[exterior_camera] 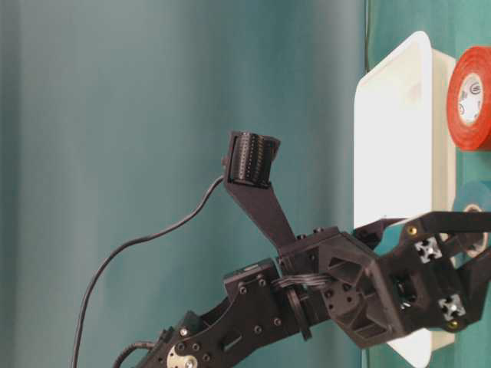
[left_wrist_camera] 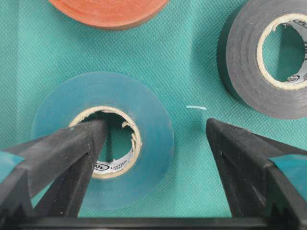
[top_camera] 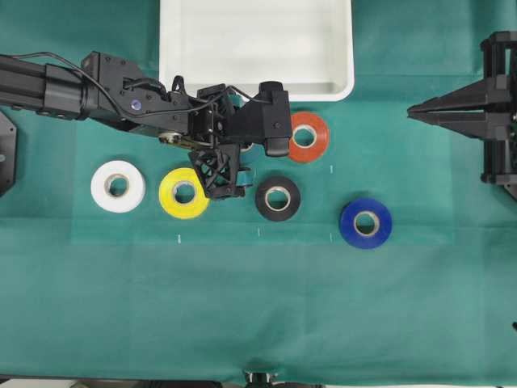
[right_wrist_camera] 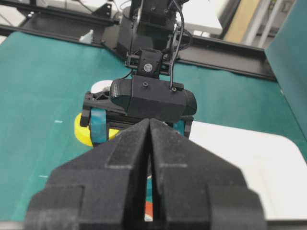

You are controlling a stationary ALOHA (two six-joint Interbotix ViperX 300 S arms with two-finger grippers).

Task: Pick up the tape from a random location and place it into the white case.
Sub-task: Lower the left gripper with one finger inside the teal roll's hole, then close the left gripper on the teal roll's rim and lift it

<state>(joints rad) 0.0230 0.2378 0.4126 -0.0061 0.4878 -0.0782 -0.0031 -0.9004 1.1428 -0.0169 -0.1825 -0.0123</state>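
Left claw [left_wrist_camera: 153, 143] gaping wide, hovering over teal tape [left_wrist_camera: 103, 139] lying flat on green cloth, below orange roll [left_wrist_camera: 108, 9]; one finger [left_wrist_camera: 72, 148] dipping toward cardboard core. Tape looking light, rigid, smooth-sided: pinching ring wall seems best. Right claw [right_wrist_camera: 148, 158] pressed together, idling.

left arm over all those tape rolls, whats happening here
The left gripper hangs open over the teal tape, one of its fingers at the roll's core and the other outside the rim, nothing gripped yet. The tape lies flat on the cloth, near the orange roll and the black roll. The white case sits beyond them. The right gripper is shut, off to the side.
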